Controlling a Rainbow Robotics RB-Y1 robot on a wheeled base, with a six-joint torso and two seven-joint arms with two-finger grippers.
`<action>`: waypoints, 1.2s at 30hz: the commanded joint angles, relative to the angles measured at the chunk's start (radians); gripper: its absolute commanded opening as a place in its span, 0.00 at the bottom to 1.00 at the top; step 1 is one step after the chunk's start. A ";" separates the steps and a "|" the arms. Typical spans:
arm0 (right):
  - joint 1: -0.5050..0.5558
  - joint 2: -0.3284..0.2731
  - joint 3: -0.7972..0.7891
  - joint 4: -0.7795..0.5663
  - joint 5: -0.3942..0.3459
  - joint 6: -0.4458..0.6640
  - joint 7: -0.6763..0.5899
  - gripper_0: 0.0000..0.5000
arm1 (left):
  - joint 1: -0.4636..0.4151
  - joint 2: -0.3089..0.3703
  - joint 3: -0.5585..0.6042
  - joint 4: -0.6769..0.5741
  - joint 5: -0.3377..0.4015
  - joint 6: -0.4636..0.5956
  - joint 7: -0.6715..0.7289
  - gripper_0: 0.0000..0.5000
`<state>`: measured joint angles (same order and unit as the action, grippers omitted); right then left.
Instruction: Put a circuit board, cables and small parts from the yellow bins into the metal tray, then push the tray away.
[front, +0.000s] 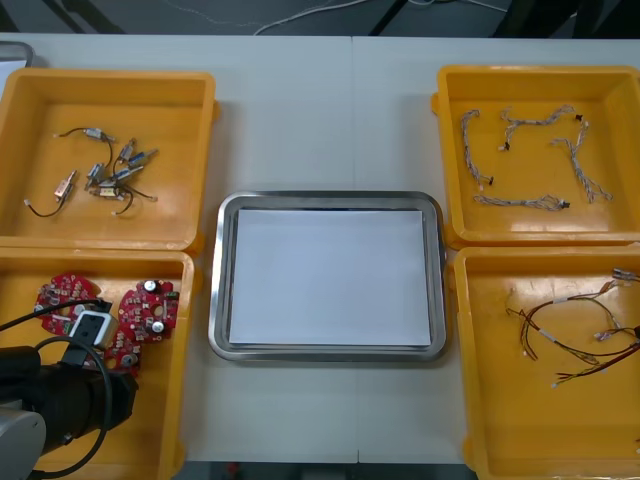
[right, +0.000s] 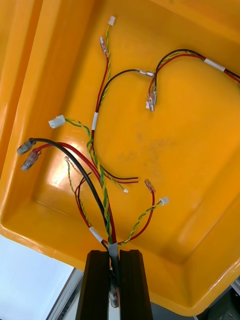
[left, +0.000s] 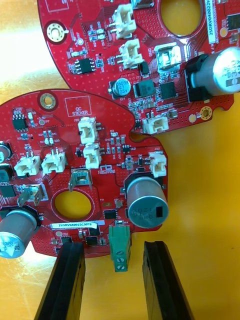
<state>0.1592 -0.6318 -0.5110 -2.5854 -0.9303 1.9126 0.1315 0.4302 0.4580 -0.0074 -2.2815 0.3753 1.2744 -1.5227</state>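
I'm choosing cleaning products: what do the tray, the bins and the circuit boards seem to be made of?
Tray: polished metal, probably steel, judging by its mirror-bright rim; its white inside looks like matte paper. Bins: glossy moulded plastic, with rounded corners and soft highlights. Circuit boards: rigid laminate, perhaps fibreglass, under red lacquer.

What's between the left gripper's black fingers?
In the left wrist view, a green connector on the red circuit board's edge sits between the open left gripper's fingers. The right gripper is shut on cables by a yellow bin.
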 joint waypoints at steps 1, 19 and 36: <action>0.028 -0.039 -0.063 -0.033 -0.041 0.007 0.063 0.00 | 0.007 -0.016 -0.023 0.010 -0.016 -0.015 -0.126 0.63; 0.037 -0.082 -0.080 -0.033 -0.068 0.007 0.062 0.00 | -0.010 -0.016 -0.029 0.025 -0.007 -0.044 -0.119 0.62; 0.029 -0.132 -0.095 -0.033 -0.130 0.007 0.051 0.00 | -0.008 -0.016 0.014 -0.032 0.030 -0.027 -0.103 0.62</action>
<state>0.1736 -0.7273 -0.5936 -2.5883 -1.0654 1.9128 0.1315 0.4287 0.4580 -0.0156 -2.2635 0.3898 1.2423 -1.5227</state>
